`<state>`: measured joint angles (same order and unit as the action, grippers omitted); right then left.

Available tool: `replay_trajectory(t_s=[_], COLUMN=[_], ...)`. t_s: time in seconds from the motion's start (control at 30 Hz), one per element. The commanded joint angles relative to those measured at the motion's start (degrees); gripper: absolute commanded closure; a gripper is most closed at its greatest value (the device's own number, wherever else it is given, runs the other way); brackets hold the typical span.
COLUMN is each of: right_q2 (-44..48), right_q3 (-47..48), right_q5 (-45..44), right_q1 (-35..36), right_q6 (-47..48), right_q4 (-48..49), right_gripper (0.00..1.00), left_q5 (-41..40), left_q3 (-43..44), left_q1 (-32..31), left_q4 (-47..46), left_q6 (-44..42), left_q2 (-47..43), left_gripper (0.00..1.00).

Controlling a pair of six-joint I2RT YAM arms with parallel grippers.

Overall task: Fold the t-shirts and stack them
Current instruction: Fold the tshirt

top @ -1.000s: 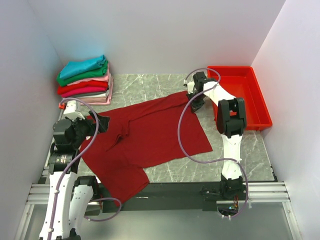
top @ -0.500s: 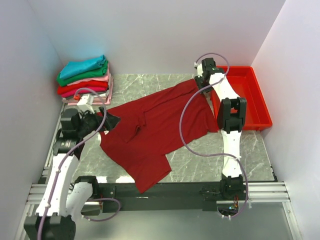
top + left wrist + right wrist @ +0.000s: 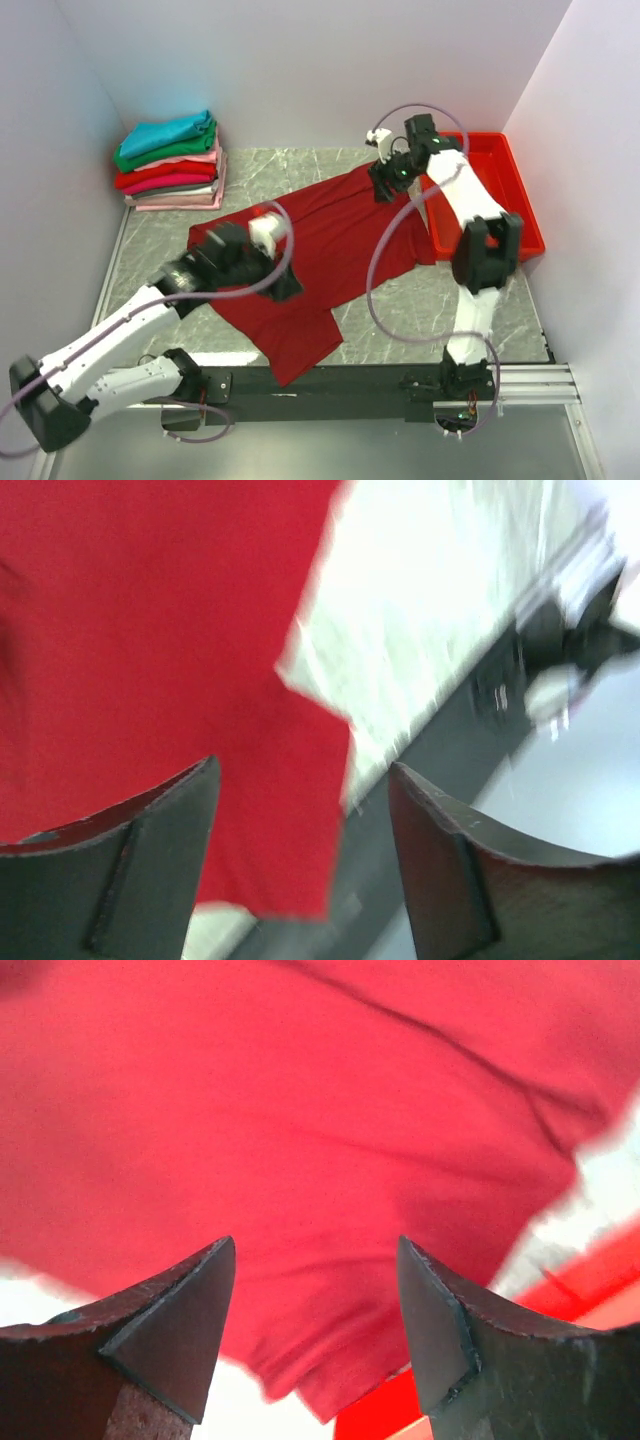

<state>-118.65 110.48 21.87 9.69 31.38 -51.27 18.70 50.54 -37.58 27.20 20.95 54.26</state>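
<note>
A large dark red t-shirt (image 3: pixel 335 245) lies spread and creased across the marble table (image 3: pixel 460 310), one part hanging over the near edge. My left gripper (image 3: pixel 287 287) hovers open over its middle. In the left wrist view the gripper (image 3: pixel 300 780) holds nothing, and the shirt (image 3: pixel 150 630) shows a lower corner by the table edge. My right gripper (image 3: pixel 385 185) is open above the shirt's far right corner. The right wrist view shows that gripper (image 3: pixel 315 1250) empty, with the cloth (image 3: pixel 300 1110) below it. A stack of folded t-shirts (image 3: pixel 170 160), teal on top, sits at the back left.
A rigid red tray (image 3: pixel 500 200) stands at the back right, close to my right arm, and shows at the lower right in the right wrist view (image 3: pixel 600 1270). White walls close in three sides. The dark rail (image 3: pixel 380 380) runs along the near edge.
My right gripper has opened and let go of the shirt's far corner. The left arm has swung right, from the shirt's left edge to over its middle. The shirt has shifted back and right.
</note>
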Motion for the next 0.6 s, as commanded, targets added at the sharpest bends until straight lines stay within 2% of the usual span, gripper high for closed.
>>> replay_trajectory(t_s=[0.0, 0.03, 0.07, 0.13, 0.17, 0.23, 0.27, 0.37, 0.47, 0.57], right_q2=[15.44, 18.42, 23.94, 28.63, 32.30, 34.88, 36.37, 37.87, 39.28, 40.16], right_q3=[-9.19, -17.49, -21.32, -29.92, -32.23, -36.71, -37.78, -40.68, -43.67, -46.05], right_q5=[23.72, 26.44, 28.56, 30.24, 30.77, 31.57, 31.48, 32.45, 33.67, 35.08], right_q1=[-0.37, -0.64, -1.08, -1.69, -2.39, -4.32, -4.94, -7.05, -8.11, -8.29], right_q6=[18.66, 20.98, 22.66, 26.62, 27.33, 27.60, 27.77, 29.70, 29.71, 30.06], right_q4=[-2.97, -1.66, 1.57, 3.18, 4.23, 4.42, 3.64, 0.57, 0.29, 0.20], right_gripper=[0.28, 0.28, 0.28, 0.28, 0.28, 0.28, 0.28, 0.29, 0.29, 0.29], left_q5=[-13.32, -15.51, -18.14, -18.52, -20.26, -23.43, -24.58, -25.99, -28.54, -30.73], left_q3=[0.96, 0.44, -0.44, -1.32, -1.41, -1.50, -1.41, -0.98, 0.16, 1.13], left_q1=[-12.66, -15.30, -19.76, -23.57, -28.03, -32.71, -36.91, -43.42, -48.09, -49.77], left_q4=[8.39, 9.70, 10.32, 12.33, 13.13, 14.19, 15.41, 18.31, 22.01, 25.35], left_q6=[7.51, 9.53, 13.81, 17.53, 21.64, 25.26, 28.50, 33.18, 36.17, 37.50], left_q2=[0.85, 1.37, 1.90, 4.43, 5.67, 8.66, 9.71, 14.46, 20.87, 25.71], left_gripper=[0.29, 0.30, 0.31, 0.35, 0.37, 0.38, 0.39, 0.44, 0.47, 0.51])
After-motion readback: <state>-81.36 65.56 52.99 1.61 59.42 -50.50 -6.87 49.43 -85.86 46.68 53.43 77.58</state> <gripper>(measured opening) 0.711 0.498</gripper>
